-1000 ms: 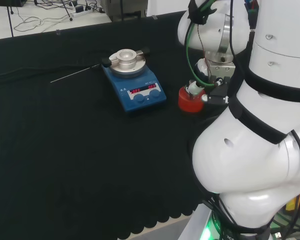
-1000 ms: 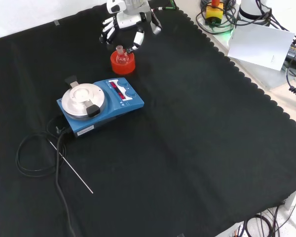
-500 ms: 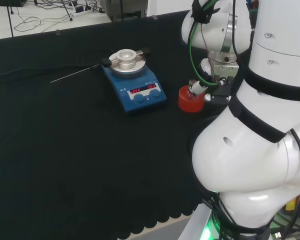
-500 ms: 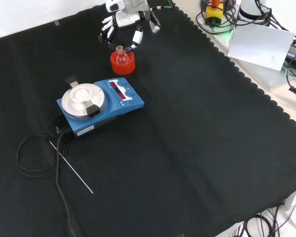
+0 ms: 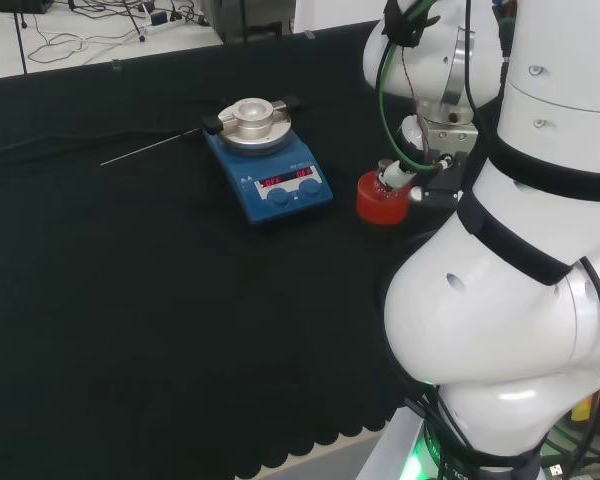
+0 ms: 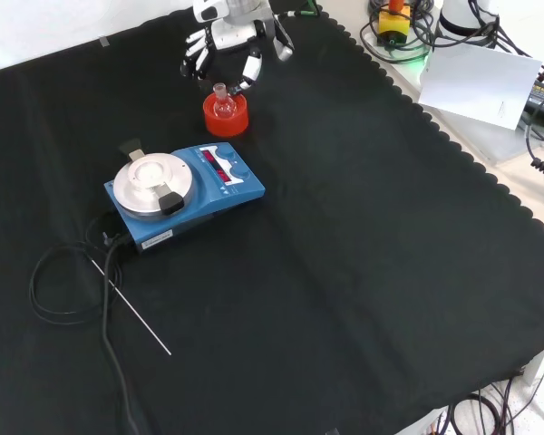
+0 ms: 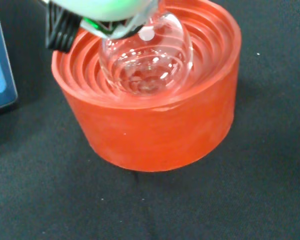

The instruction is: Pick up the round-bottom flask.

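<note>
— Black cloth [image 6: 363, 254] covers the whole bench, scalloped along its edge. Where is the round-bottom flask [image 6: 221, 104]?

— Seated in the red ribbed stand [image 6: 226, 116], just beyond the blue stirrer plate [image 6: 183, 193] in the front view. It is clear glass with a round bulb and a short neck standing upright. From the wrist, the flask [image 7: 146, 57] nests in the stand's [image 7: 155, 115] concentric ridges, and its bulb looks empty, with only reflections inside.

— And the hand [image 6: 228, 43]?

— It hangs above and just behind the flask in the front view, fingers [image 6: 251, 71] spread and pointing down on either side of the neck, apart from the glass. They are relaxed, clasping nothing. In the head view, the hand [image 5: 416, 170] sits by the stand's [image 5: 380, 200] right side, below the white arm links.

— Anything else on the cloth?

— A thin metal rod [image 6: 131, 308] and a black cable [image 6: 50, 281] lie near the stirrer.
</note>
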